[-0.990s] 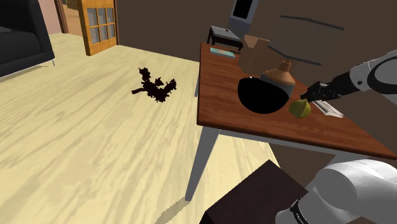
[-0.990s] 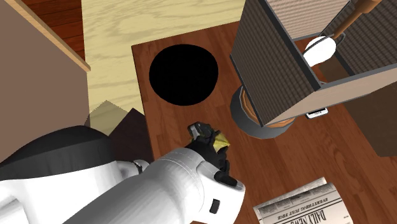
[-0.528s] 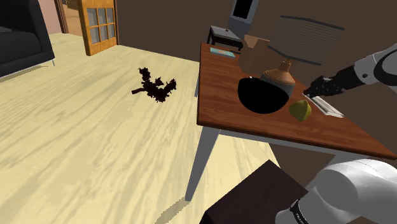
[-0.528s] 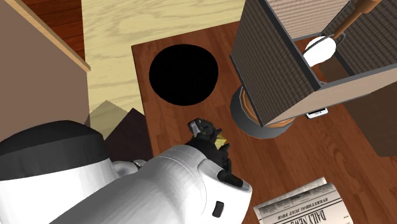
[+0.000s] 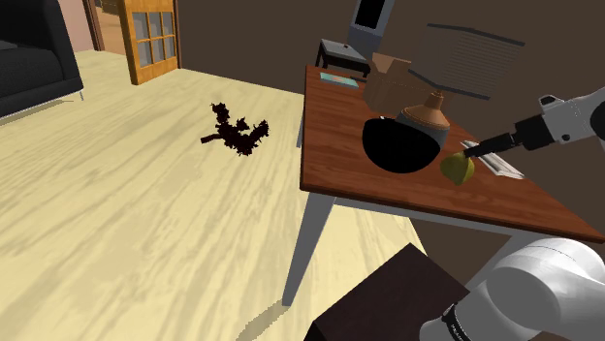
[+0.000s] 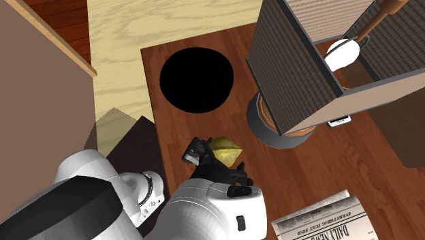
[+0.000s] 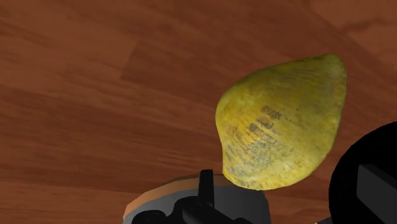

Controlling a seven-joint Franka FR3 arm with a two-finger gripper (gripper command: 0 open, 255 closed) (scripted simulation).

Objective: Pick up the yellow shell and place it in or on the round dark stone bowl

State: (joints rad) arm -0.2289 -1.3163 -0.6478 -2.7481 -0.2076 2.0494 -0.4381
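Currently: yellow shell (image 7: 283, 124) lies on the reddish-brown wooden table (image 5: 339, 165), between the round black bowl (image 5: 402, 145) and a folded newspaper (image 6: 327, 219), apart from both. Gripper (image 5: 469, 150) is low at the shell, just beside or touching it; cannot tell which. Gripper is open. Lamp's round base (image 6: 269, 133) stands near the shell.

yellow shell (image 5: 458, 167): mottled, pointed at one end, lay near bowl | bowl (image 5: 402, 145): round, black, sat on desk (image 5: 368, 186)
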